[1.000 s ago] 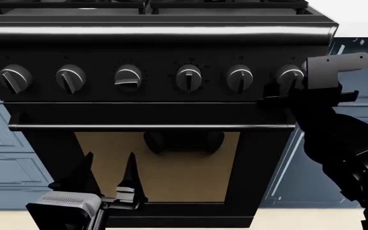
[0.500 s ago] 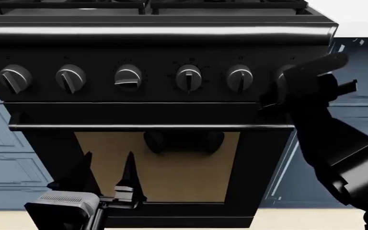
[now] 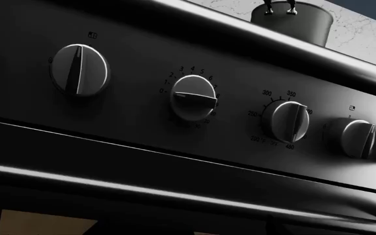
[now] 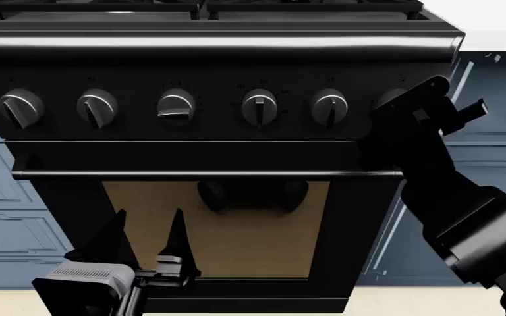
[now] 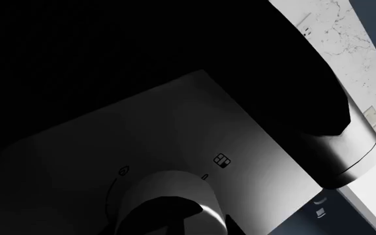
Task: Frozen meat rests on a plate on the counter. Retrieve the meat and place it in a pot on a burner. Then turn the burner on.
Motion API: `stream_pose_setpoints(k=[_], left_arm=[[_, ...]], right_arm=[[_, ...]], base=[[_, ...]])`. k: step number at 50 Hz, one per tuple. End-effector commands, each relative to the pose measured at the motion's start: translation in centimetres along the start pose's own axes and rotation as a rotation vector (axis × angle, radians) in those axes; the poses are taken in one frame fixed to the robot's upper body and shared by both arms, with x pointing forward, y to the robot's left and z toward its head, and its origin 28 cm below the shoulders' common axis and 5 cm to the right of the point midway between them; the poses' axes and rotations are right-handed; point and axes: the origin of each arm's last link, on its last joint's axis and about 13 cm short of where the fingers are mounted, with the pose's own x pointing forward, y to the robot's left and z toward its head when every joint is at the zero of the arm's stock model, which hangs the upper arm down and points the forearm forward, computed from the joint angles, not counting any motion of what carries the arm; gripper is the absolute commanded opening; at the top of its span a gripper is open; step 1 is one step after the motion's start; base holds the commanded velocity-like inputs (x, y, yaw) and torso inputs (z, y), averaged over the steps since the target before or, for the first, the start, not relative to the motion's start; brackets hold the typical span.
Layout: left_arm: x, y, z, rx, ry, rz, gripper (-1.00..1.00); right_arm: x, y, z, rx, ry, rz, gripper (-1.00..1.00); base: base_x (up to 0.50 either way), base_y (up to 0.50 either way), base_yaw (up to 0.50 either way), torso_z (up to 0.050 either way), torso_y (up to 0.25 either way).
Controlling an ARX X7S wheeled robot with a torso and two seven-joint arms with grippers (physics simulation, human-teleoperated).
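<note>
The dark grey pot [image 3: 293,22] stands on top of the black stove and shows only in the left wrist view. Black burner grates [image 4: 200,6] line the top edge of the head view. My right gripper [image 4: 395,110] is at the rightmost knob of the stove's front panel and covers it. In the right wrist view that silvery knob [image 5: 168,200] is very close, with my dark fingers around it. My left gripper [image 4: 147,242] is open and empty, low in front of the oven door. The meat and the plate are out of view.
Five other silvery knobs, such as the third from the left [image 4: 176,106], sit in a row on the panel. The oven handle bar [image 4: 209,174] runs below them. Blue-grey cabinets [image 4: 499,138] flank the stove under the white counter [image 4: 499,36].
My right wrist has rolled at the rightmost knob and now hides it; the gripper's light-coloured part has turned out of sight. The left arm has not moved.
</note>
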Motion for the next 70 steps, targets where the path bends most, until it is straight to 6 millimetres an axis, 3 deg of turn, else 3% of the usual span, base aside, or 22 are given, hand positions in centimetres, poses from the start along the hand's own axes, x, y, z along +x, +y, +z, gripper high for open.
stream_pose_setpoints(k=[1,42,59,60,70], left_arm=[[0.0,0.0,0.0,-0.004,0.003,0.001,1.00],[0.0,0.1,-0.1,-0.002,0.002,0.005,1.00],[-0.1,0.0,0.0,-0.004,0.000,0.000,1.00],[-0.1,0.0,0.0,-0.004,-0.001,-0.001,1.00],[-0.2,-0.3,0.3,-0.006,-0.008,-0.017,1.00]], right_arm=[[0.5,-1.0,1.2,-0.081,-0.066,-0.009,-1.00],[0.5,-2.1,1.9,-0.299,-0.140,-0.026,-1.00],[0.2,-2.5,2.2,-0.278,-0.137,-0.032,-1.00],[0.1,-2.5,2.3,-0.269,-0.134,-0.029,1.00],[-1.9,-3.1,3.3,-0.214,-0.143,-0.026,1.00]], base=[[0.02,0.00,0.01,0.000,0.000],[0.00,0.00,0.01,0.001,0.000],[0.00,0.00,0.00,0.001,0.000],[-0.01,0.00,0.00,0.000,0.000],[0.00,0.00,0.00,0.001,0.001]])
